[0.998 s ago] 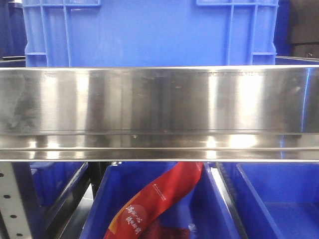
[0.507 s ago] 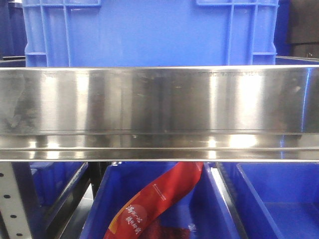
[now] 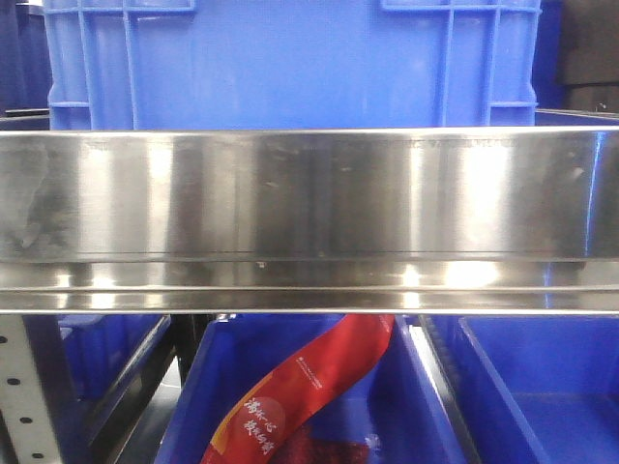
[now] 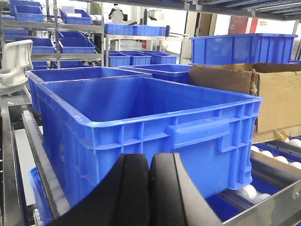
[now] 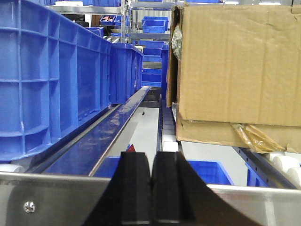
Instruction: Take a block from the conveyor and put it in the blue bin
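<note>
Both grippers, left [image 4: 149,188] & right [image 5: 151,188], are sitting pressed together w/ nothing held; blue bin [image 4: 141,117] is waiting, no block in sight — task's barely begun.

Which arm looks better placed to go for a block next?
Hard to call: no block shows in any view. Both pincers are shut and empty. The left pincer faces the blue bin; the right pincer looks between bin and cardboard box. Slightly left.

Left tool [image 4: 149,193] has smooth, rounded black fingers; right tool [image 5: 151,193] black, squarer-edged.
</note>
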{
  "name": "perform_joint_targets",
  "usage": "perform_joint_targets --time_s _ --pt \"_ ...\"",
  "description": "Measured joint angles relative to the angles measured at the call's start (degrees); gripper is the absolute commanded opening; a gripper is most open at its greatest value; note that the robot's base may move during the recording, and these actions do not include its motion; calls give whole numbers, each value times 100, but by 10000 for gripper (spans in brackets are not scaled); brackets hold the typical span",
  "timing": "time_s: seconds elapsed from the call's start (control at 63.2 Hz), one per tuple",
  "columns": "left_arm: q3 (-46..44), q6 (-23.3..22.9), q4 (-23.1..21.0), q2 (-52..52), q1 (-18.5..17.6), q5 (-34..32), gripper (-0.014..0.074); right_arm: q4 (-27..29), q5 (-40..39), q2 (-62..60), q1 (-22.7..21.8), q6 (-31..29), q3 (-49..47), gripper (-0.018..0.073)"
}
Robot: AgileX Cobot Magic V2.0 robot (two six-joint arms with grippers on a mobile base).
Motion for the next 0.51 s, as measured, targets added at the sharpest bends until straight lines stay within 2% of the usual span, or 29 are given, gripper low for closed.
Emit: perform_joint_targets --time_s 0.206,0.285,0.396,0.507 --pt "70 0 362 -10 0 -36 -111 0 0 0 0 19 0 -167" --pt "240 -133 550 -43 123 -91 -111 0 0 0 0 19 0 -167" --pt "661 -448 719 -272 580 -383 -111 0 0 0 0 19 0 -167" --pt "1316 -522 775 -668 1258 -951 -111 0 0 0 0 19 0 -167"
